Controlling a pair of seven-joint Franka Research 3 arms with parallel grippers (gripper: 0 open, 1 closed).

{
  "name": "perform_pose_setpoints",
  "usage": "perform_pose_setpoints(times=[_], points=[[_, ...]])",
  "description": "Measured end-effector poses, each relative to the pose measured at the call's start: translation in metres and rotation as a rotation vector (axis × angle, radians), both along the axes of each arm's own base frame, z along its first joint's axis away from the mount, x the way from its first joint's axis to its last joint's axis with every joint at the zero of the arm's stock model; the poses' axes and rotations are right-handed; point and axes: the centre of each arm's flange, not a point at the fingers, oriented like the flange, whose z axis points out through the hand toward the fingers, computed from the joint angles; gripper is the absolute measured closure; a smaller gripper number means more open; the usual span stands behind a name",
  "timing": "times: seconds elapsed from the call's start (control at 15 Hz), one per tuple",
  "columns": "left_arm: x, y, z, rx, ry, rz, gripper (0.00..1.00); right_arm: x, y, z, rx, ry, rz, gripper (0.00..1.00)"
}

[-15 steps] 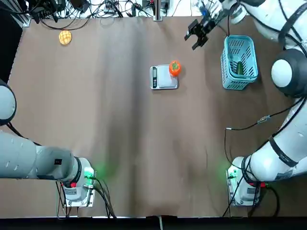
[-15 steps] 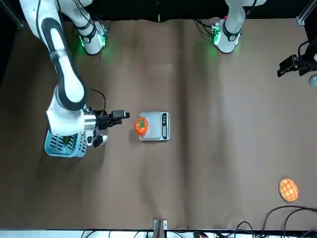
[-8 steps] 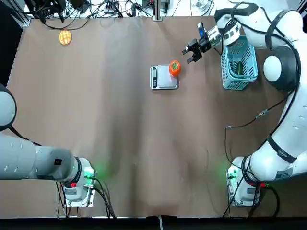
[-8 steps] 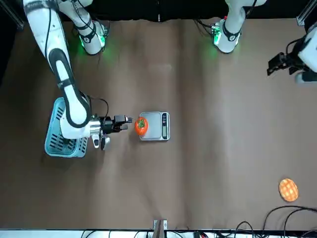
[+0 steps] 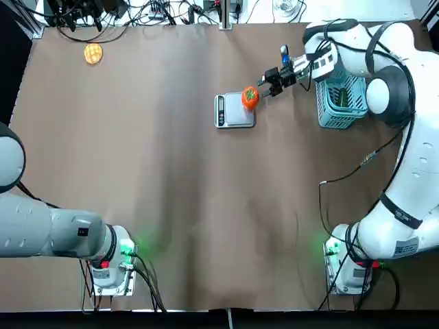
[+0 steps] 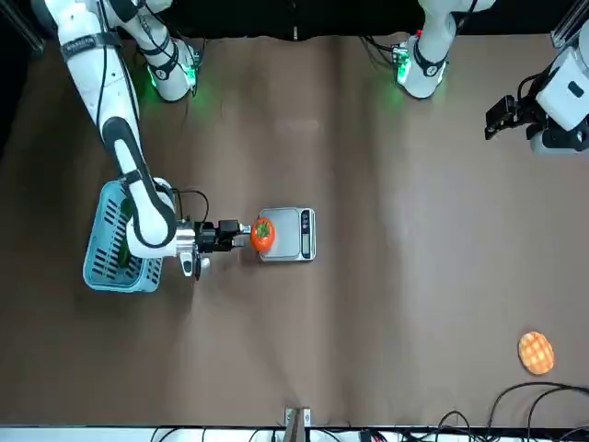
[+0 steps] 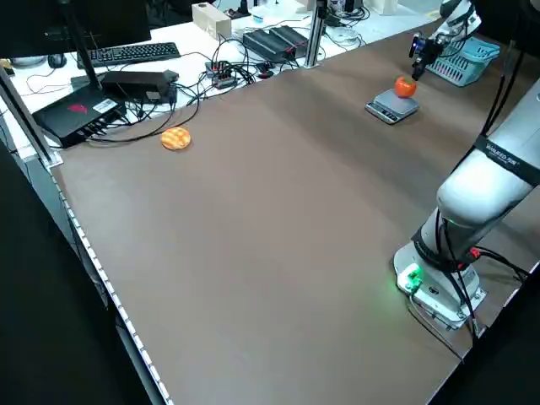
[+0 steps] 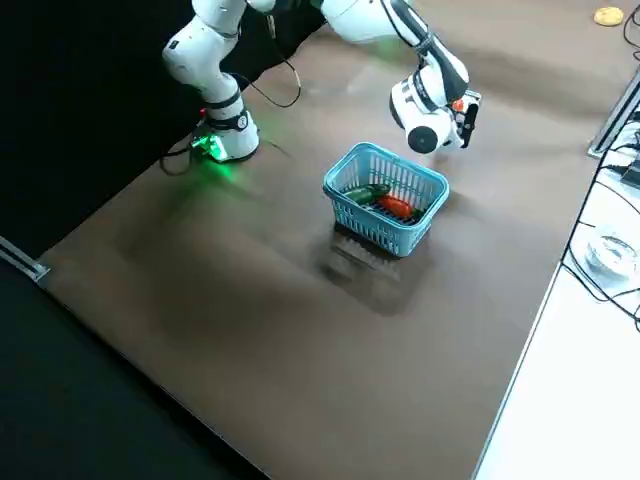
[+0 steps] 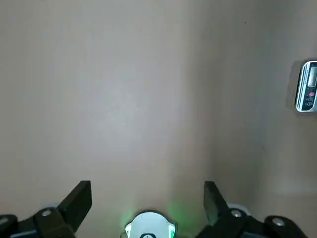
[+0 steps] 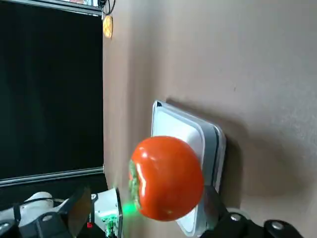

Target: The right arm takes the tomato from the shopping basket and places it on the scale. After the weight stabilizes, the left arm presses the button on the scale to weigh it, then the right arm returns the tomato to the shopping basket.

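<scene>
The orange-red tomato (image 5: 250, 97) sits on the basket-side edge of the silver scale (image 5: 233, 113), whose display strip faces away from the basket. My right gripper (image 5: 265, 85) hangs low between the light-blue shopping basket (image 5: 357, 103) and the tomato. It is open, and its tips stop right at the tomato's side. In the right wrist view the tomato (image 10: 166, 177) fills the gap between the spread fingers (image 10: 79, 206) over the scale (image 10: 190, 131). My left gripper (image 6: 503, 112) is open and high above the table, far from the scale (image 9: 308, 93).
The basket holds a green vegetable (image 8: 362, 194) and a red item (image 8: 398, 207). A yellow-orange waffle-like round (image 5: 93, 53) lies at the far left corner. Cables (image 5: 158, 12) run along the table's far edge. Both arm bases (image 5: 113, 264) stand at the near edge.
The right gripper has dropped from near the basket's far side and moved up to the tomato on the scale. The left arm has shifted a little inward.
</scene>
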Motion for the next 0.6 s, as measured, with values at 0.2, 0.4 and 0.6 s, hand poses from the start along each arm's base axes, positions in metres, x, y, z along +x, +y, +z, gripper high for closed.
perform_pose_setpoints(times=[0.2,0.4,0.6], points=[[0.0,0.0,0.0,0.0,0.0,0.0,0.0,-0.004,0.006,-0.011,0.014,0.012,-0.008,0.01],[0.0,0.001,0.0,0.0,0.0,0.002,0.0,-0.009,0.013,-0.022,0.038,0.009,-0.02,0.01],[0.0,0.002,0.0,0.0,0.0,0.004,0.0,-0.013,0.016,-0.034,0.045,0.008,-0.018,0.01]])
